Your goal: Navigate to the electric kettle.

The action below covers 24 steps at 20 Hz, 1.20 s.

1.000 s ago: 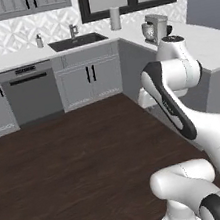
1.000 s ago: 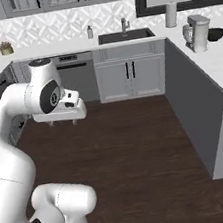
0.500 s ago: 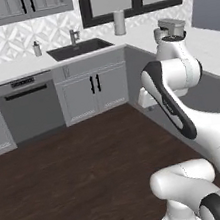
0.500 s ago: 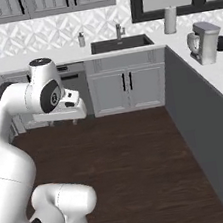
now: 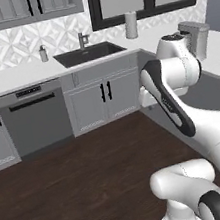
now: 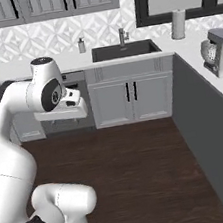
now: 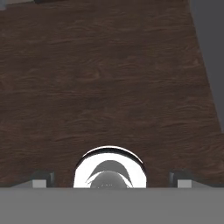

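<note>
In the right base view the arm [image 6: 47,90] is seen folded, its elbow raised and its wrist turned down toward the floor. A dishwasher [image 5: 34,117] stands just behind the hand and is partly covered by it in that view. Beyond the hand and above it, a soap dispenser [image 5: 43,53], a faucet [image 5: 82,39] and a dark sink [image 5: 90,53] are set on the counter. Farther to the hand's right, a paper towel roll [image 5: 131,25] stands upright under the window. Well to the right of the hand, a grey countertop appliance [image 6: 218,52] is cut off by the picture's edge; in the left base view it is half hidden by the arm, and its kind cannot be made out.

In the hand view the gripper [image 7: 111,179] is pointed straight down at the dark wood floor [image 7: 109,78]. Its fingertips [image 7: 41,179] are spread wide apart and nothing is held between them. A grey cabinet side [image 7: 210,52] is cut off at the upper right corner.
</note>
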Tool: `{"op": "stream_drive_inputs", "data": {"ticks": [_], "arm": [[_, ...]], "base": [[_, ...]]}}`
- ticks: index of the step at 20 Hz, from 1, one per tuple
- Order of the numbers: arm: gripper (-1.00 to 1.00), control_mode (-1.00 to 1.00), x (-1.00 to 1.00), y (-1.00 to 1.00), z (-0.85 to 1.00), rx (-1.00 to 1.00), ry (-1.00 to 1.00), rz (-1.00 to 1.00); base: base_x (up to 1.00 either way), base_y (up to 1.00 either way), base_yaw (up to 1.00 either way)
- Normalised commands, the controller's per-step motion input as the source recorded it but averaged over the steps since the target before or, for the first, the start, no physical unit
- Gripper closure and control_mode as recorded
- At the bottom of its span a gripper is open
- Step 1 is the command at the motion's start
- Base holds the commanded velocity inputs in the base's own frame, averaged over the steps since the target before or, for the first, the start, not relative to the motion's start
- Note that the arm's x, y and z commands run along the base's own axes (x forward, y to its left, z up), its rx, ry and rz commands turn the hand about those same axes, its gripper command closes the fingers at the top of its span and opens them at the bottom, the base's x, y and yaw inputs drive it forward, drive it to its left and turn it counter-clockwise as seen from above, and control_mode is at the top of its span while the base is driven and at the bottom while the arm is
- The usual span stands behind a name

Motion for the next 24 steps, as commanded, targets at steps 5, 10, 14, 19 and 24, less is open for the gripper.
{"op": "stream_drive_inputs", "data": {"ticks": [5, 10, 14, 19, 24], "arm": [[-1.00, 1.00, 0.00, 0.00, 0.00, 0.00, 0.00, 0.00], [-1.00, 1.00, 0.00, 0.00, 0.00, 0.00, 0.00, 0.00], [-1.00, 1.00, 0.00, 0.00, 0.00, 0.00, 0.00, 0.00], [-1.00, 1.00, 0.00, 0.00, 0.00, 0.00, 0.00, 0.00], [-1.00, 1.00, 0.00, 0.00, 0.00, 0.00, 0.00, 0.00]], "base": [[0.10, 0.00, 0.38], [0.14, 0.00, 0.42], [0.17, 0.00, 0.38], [0.21, 0.00, 0.19], [0.36, 0.00, 0.04]]}}
